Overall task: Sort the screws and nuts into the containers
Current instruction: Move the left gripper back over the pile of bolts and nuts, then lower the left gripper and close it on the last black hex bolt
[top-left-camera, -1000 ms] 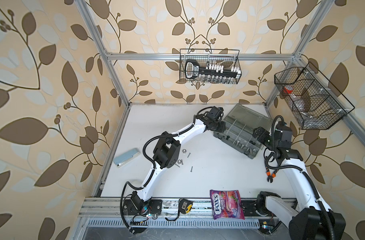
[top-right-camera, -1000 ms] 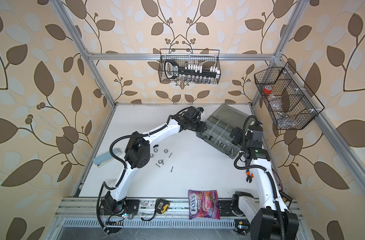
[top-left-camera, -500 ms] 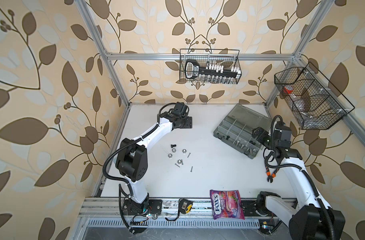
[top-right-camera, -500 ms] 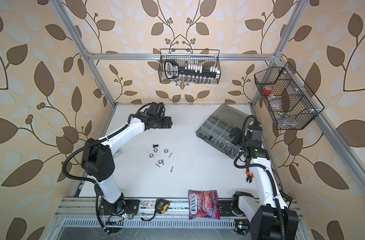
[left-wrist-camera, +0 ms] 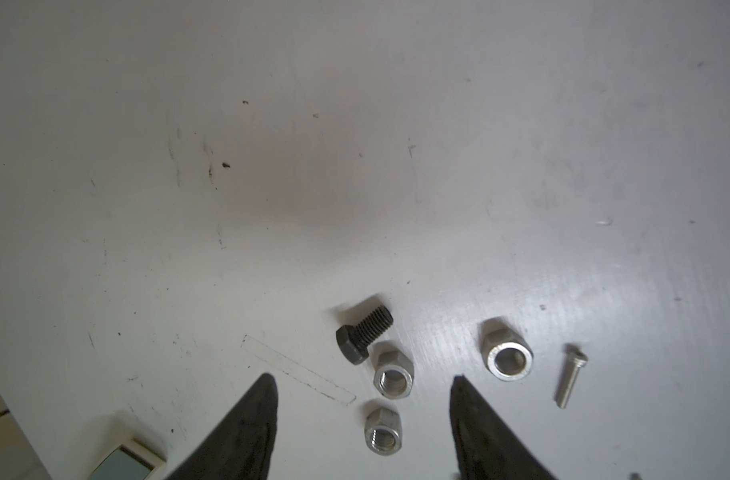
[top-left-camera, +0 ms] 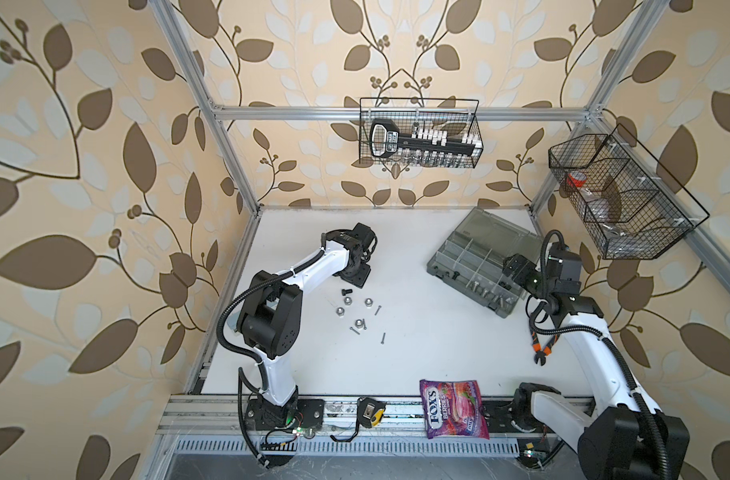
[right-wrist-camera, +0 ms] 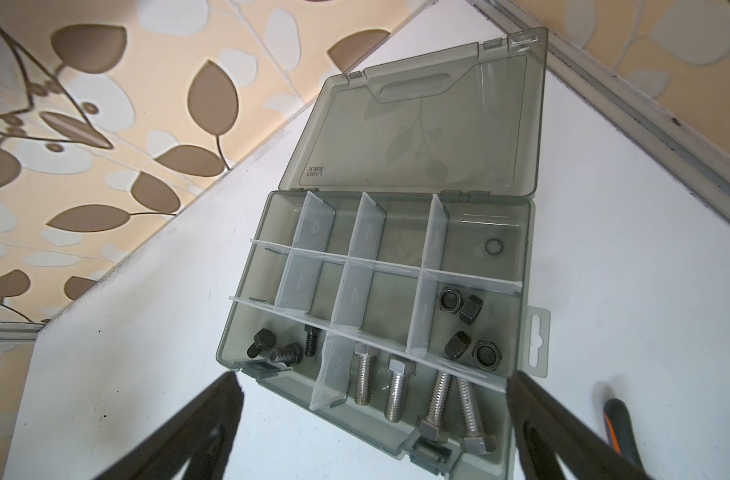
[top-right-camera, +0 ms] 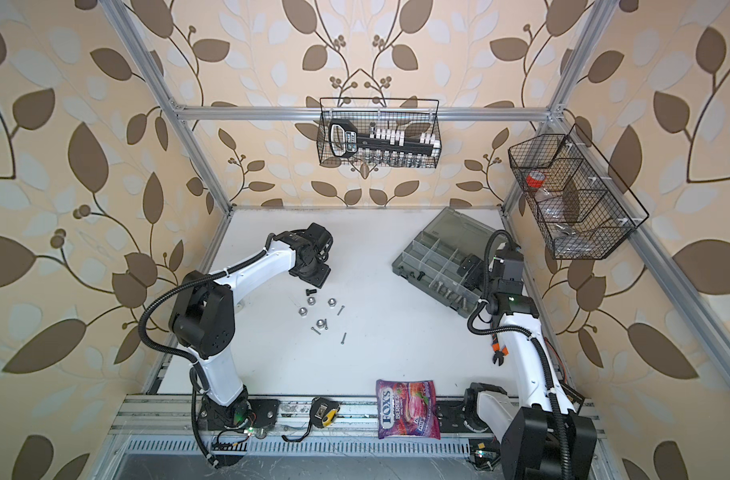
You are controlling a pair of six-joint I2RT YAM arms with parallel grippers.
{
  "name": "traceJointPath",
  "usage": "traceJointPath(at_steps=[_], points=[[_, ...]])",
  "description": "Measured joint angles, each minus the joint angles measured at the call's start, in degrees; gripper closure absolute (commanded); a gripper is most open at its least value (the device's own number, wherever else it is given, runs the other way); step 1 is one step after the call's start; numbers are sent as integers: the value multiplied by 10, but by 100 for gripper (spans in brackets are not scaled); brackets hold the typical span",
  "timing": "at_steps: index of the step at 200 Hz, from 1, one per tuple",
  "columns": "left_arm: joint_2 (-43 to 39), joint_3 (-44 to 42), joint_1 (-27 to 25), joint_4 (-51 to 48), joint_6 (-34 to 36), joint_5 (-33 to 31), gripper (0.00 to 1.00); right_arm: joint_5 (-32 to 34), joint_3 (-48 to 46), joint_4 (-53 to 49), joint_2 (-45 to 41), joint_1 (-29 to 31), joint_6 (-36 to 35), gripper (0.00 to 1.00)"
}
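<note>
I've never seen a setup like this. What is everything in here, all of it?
table: one, white, under everything
organizer box: one, smoky grey, lid open, rear right
black screws: four; three in box, one loose
silver bolts: four, in box
black nuts: four, in box
silver nuts: four, loose mid-table
thin screws: four, silver, among loose nuts
pliers: one, orange-handled, right side
sweet bag: one, purple, front edge
tape measure: one, yellow-black, front rail
wire baskets: two, black, rear and right walls
left gripper: black, open, by loose pile
right gripper: black, open, facing box
</note>
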Motion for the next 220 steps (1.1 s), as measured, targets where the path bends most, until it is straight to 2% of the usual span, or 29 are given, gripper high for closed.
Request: traceJointPath(at_steps=[91, 154, 220], points=[[34, 0, 0, 3, 96, -2, 39, 0, 0, 0, -1, 0, -2, 0], [53, -3, 1, 7, 126, -1, 39, 4, 0, -1, -4, 0, -2, 0], [94, -3, 3, 17, 141, -8, 45, 7, 0, -1, -4, 0, -2, 0]])
